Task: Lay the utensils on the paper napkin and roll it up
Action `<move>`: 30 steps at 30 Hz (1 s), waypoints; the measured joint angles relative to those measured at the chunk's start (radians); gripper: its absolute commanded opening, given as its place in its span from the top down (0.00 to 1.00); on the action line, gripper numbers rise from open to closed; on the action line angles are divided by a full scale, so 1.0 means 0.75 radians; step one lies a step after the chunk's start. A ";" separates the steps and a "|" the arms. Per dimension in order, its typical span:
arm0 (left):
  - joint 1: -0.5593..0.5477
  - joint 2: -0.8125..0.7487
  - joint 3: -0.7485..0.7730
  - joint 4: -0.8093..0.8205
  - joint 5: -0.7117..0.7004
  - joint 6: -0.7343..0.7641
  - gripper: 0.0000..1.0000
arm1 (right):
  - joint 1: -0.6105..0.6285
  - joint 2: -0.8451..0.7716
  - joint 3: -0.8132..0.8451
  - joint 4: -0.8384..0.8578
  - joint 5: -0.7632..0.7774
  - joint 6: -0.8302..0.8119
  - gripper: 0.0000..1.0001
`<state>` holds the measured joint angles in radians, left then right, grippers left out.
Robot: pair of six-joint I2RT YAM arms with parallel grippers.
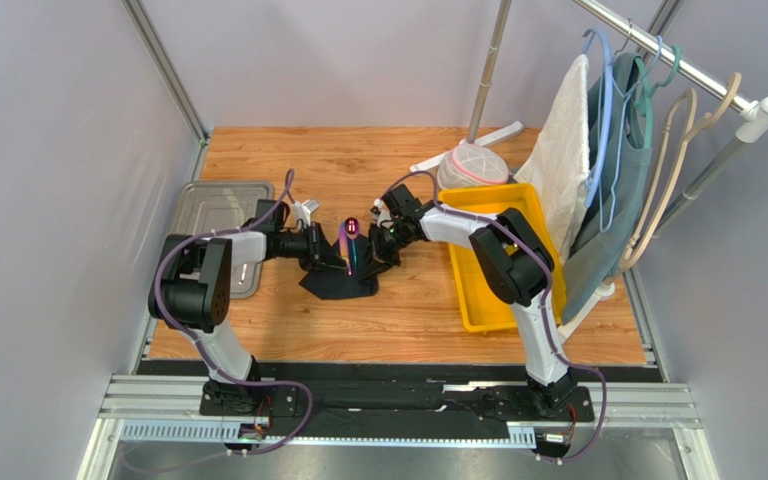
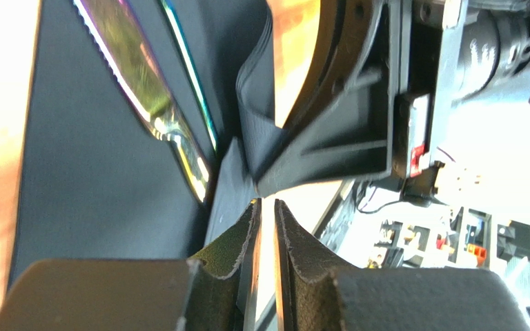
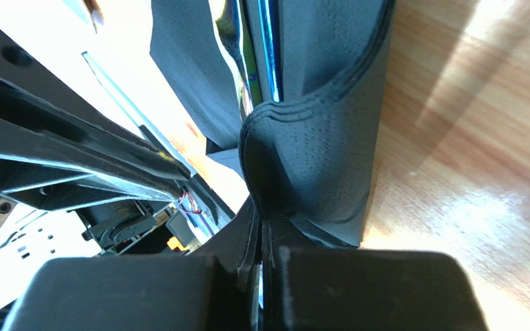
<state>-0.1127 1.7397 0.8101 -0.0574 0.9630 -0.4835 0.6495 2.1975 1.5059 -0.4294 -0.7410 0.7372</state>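
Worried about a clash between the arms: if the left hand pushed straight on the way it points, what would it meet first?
Most likely the raised fold of the napkin, right at the left hand's tips, with the right hand, shut on that fold, just behind. Depth is unclear.

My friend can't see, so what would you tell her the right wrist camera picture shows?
The right gripper pinches a fold of the black paper napkin over the wooden table. A shiny utensil peeks from inside the fold.
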 measured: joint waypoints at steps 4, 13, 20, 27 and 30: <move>0.016 -0.011 -0.015 -0.117 0.002 0.073 0.80 | 0.000 0.001 0.009 0.000 0.009 0.005 1.00; 0.018 0.083 0.024 -0.332 -0.042 0.162 0.81 | 0.006 0.001 0.019 0.002 0.009 0.030 1.00; 0.018 0.098 0.024 -0.375 -0.086 0.178 0.85 | 0.022 0.001 0.038 0.007 0.008 0.061 1.00; 0.019 0.120 0.024 -0.383 -0.100 0.186 0.87 | 0.065 0.003 0.087 0.040 0.007 0.107 1.00; 0.019 0.122 0.025 -0.383 -0.099 0.189 0.87 | 0.077 0.016 0.105 0.062 0.007 0.130 1.00</move>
<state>-0.0982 1.8309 0.8288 -0.3447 0.8886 -0.3416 0.7074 2.2093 1.5845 -0.3828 -0.7357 0.8349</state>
